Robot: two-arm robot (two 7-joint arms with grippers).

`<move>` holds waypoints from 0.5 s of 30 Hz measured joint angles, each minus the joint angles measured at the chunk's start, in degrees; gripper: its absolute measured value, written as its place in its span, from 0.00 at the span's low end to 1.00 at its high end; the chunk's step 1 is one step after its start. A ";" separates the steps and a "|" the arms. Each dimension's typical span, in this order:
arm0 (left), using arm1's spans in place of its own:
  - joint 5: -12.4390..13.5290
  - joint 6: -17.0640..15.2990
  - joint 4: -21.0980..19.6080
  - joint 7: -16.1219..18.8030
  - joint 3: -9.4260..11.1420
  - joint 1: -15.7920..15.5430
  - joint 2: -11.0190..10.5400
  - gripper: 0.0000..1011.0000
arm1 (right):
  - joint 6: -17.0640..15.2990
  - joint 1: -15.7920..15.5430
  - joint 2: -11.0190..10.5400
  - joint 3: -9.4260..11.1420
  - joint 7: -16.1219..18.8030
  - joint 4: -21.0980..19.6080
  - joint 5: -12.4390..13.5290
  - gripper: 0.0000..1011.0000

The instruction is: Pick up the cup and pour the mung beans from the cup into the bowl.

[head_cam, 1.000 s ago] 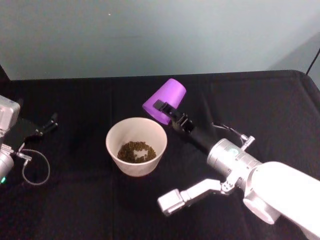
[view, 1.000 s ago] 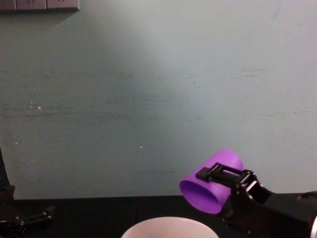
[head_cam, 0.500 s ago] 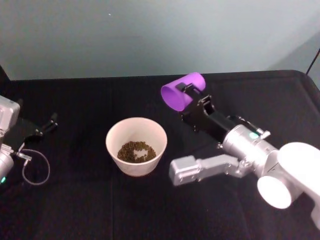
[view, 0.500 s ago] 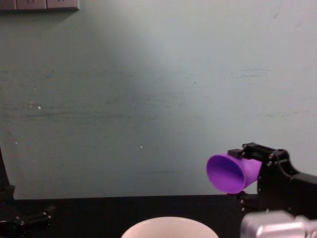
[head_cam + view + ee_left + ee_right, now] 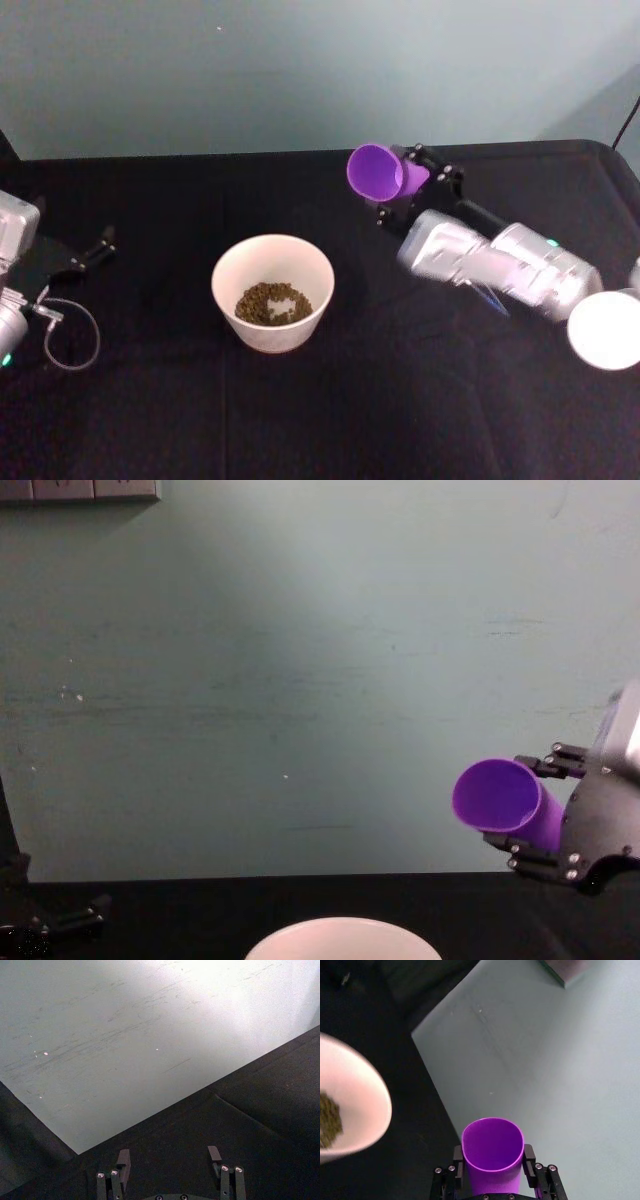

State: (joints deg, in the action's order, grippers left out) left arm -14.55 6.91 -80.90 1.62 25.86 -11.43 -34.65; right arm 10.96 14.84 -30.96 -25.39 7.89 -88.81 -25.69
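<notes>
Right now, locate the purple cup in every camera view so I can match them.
Head view: the cup upper centre-right, tipped sideways in the right end effector, beyond the bowl.
Chest view: right side, higher than the bowl's rim.
Right wrist view: close up, clamped in that end effector.
Left wrist view: parked left end effector over the table.
Shared landmark: the bowl.

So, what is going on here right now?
The right gripper holds the purple cup in its jaws, raised above the black table and tipped on its side, behind and to the right of the white bowl. The cup's inside shows no beans. The mung beans lie in the bowl, so the pour looks done. The left gripper is parked at the table's left edge, jaws open.
</notes>
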 joint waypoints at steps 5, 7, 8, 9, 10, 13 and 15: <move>0.00 0.00 0.00 0.00 0.00 0.00 0.00 0.99 | 0.15 -0.53 1.00 4.66 8.50 1.17 14.63 0.70; 0.00 0.00 0.00 0.00 0.00 0.00 0.00 0.99 | -0.68 -0.52 1.40 6.22 12.04 2.08 19.44 0.70; 0.00 0.00 0.00 0.00 0.00 0.00 0.00 0.99 | -0.96 -0.49 1.52 6.60 13.05 2.40 20.78 0.70; 0.00 0.00 0.00 0.00 0.00 0.00 0.00 0.99 | -1.33 -0.36 1.74 7.16 14.66 3.11 22.93 0.70; 0.00 0.00 0.00 0.00 0.00 0.00 0.00 0.99 | -1.49 -0.29 1.83 7.32 15.35 3.44 23.71 0.70; 0.00 0.00 0.00 0.00 0.00 0.00 0.00 0.99 | -1.86 -0.06 1.97 7.57 16.96 4.22 25.52 0.70; 0.00 0.00 0.00 0.00 0.00 0.00 0.00 0.99 | -1.92 0.06 1.98 7.54 17.57 4.56 26.12 0.70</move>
State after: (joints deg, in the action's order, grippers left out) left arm -14.55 6.91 -80.90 1.62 25.86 -11.43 -34.64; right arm 9.04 14.90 -28.98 -17.84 25.46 -84.25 0.42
